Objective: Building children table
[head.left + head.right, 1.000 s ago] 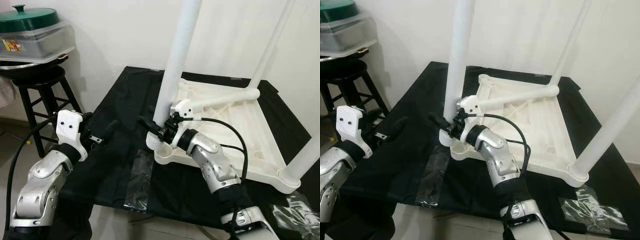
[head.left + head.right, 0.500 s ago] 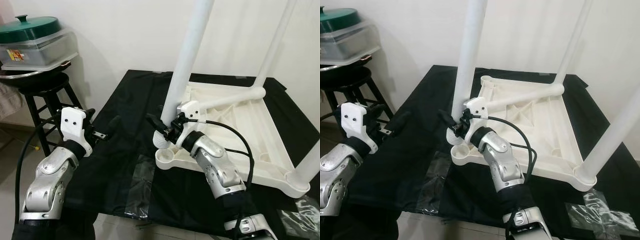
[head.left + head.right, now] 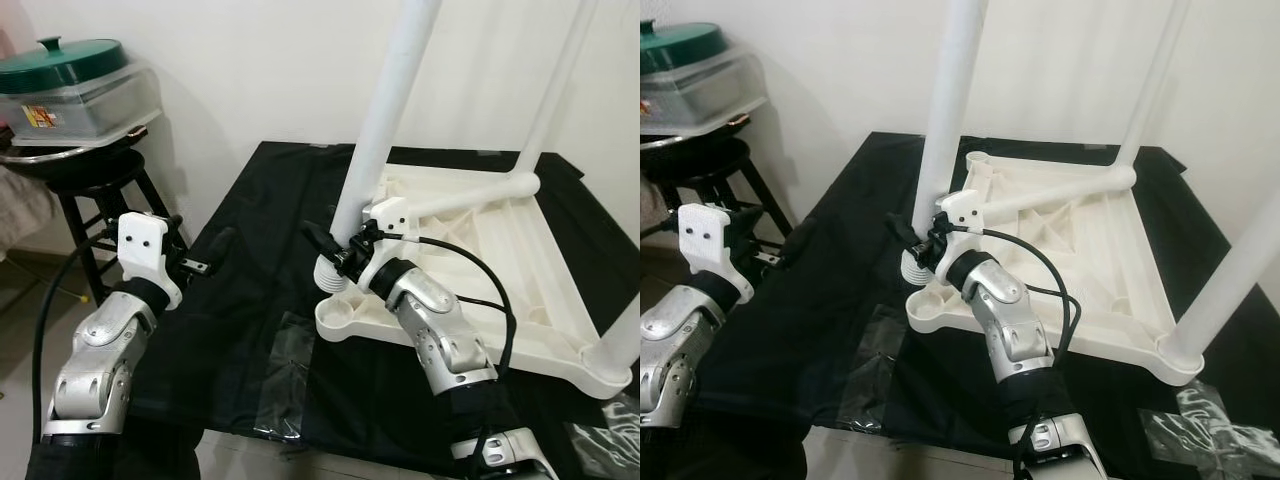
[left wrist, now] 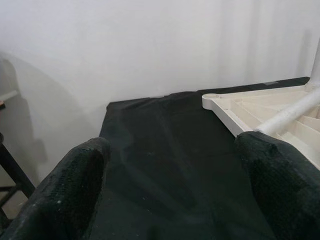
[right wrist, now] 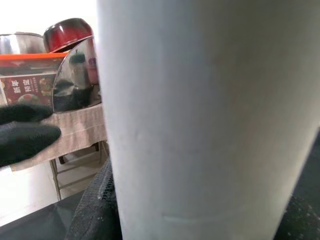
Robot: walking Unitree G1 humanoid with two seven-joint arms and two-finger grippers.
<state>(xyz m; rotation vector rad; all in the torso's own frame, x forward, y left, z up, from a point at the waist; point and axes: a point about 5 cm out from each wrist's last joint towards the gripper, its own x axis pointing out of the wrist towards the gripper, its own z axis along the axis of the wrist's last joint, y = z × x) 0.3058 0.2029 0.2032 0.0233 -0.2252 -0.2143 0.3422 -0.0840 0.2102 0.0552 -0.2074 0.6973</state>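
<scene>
Item: white moulded plastic children's table top (image 3: 480, 260), lying underside-up on a black cloth-covered surface (image 3: 250, 240). 2 white tubular plastic legs already stand in its far and near right corner sockets; a further white tube lies loose across the ribbed underside.

Step in hand (judged): fitting a leg at the near left corner. The right gripper (image 3: 335, 255) is clamped on the white tubular plastic leg (image 3: 385, 120) just above its ribbed threaded end (image 3: 328, 276), which hangs tilted over the round empty corner socket (image 3: 336, 316), not yet seated.

Next move (judged): bring the leg upright, centre it over the socket, press or turn it home.

Left gripper (image 4: 175, 185): fingers spread wide, holding nothing, poised above the cloth well left of the table top.

Containers: clear plastic lidded box with green round lid on top (image 3: 75, 90), on a dark wooden stool (image 3: 100, 190); contents cannot be made out.
</scene>
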